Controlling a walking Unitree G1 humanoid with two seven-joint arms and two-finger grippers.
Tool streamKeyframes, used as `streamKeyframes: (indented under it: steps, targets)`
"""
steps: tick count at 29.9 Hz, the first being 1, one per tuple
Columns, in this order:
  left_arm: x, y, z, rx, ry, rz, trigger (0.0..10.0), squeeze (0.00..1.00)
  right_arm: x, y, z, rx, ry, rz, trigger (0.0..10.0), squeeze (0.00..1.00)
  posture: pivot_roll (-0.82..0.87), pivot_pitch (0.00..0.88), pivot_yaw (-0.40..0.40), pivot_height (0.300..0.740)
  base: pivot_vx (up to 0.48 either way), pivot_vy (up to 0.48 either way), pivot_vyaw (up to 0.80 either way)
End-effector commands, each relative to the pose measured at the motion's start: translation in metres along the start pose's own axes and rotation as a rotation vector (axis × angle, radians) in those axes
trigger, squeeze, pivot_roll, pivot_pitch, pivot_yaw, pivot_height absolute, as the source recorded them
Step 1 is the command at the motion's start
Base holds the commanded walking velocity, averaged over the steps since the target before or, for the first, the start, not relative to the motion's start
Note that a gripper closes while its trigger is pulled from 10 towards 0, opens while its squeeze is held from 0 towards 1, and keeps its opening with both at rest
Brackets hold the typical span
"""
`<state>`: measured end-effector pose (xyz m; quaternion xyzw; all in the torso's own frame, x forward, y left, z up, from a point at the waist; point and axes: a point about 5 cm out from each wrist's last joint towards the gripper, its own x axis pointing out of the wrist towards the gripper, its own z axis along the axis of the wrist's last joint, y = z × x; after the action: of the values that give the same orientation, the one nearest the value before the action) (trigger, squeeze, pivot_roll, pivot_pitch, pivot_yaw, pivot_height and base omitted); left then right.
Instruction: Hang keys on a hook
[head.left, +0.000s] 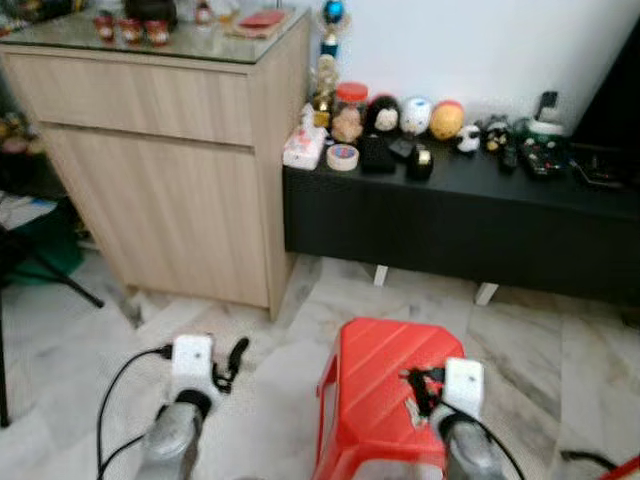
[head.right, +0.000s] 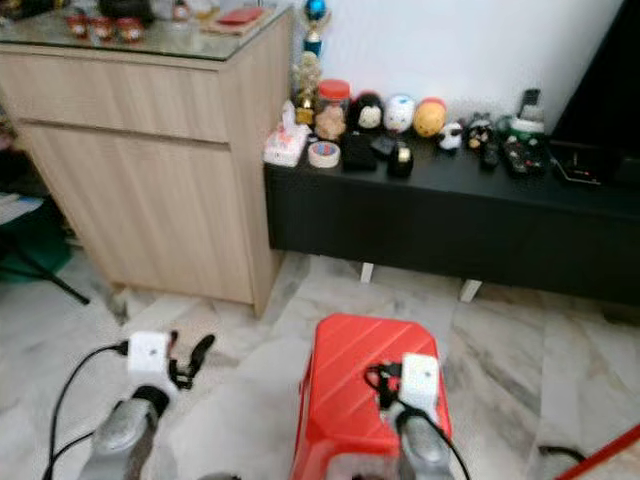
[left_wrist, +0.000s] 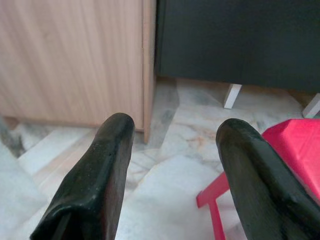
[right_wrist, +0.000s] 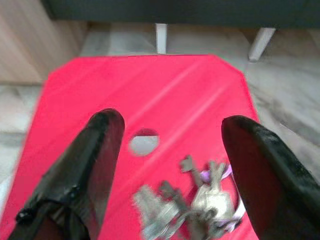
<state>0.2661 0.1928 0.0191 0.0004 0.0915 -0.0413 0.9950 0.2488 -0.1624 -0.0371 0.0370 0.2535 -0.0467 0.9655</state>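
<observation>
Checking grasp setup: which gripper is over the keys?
The right gripper, open above the keys on the red stool; the left gripper is over bare floor.

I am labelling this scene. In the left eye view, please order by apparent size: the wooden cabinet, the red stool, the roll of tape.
1. wooden cabinet, largest.
2. red stool, though it is nearer the camera and partly cut off, so its true size is unsure.
3. roll of tape, smallest.
</observation>
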Motion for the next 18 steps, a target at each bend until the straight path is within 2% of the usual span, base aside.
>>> streamKeyframes:
  steps: [1,10,18]
  targets:
    - [0.004,-0.01,0.002,-0.012,-0.009,-0.024,10.0,0.0,0.0,-0.011,0.001,-0.008,-0.001,-0.031,10.0,0.0,0.02,0.004,-0.049,0.646,0.296,0.0,0.0]
    - [0.004,-0.009,0.003,-0.008,-0.01,-0.021,10.0,0.0,0.0,-0.013,-0.001,-0.033,0.014,-0.057,10.0,0.0,0.02,0.005,-0.05,0.646,0.0,0.0,0.0]
    - [0.003,-0.011,0.0,-0.008,0.004,-0.028,10.0,0.0,-0.004,-0.015,-0.015,-0.104,0.109,-0.071,10.0,0.0,0.02,0.007,-0.05,0.646,0.0,0.0,0.0]
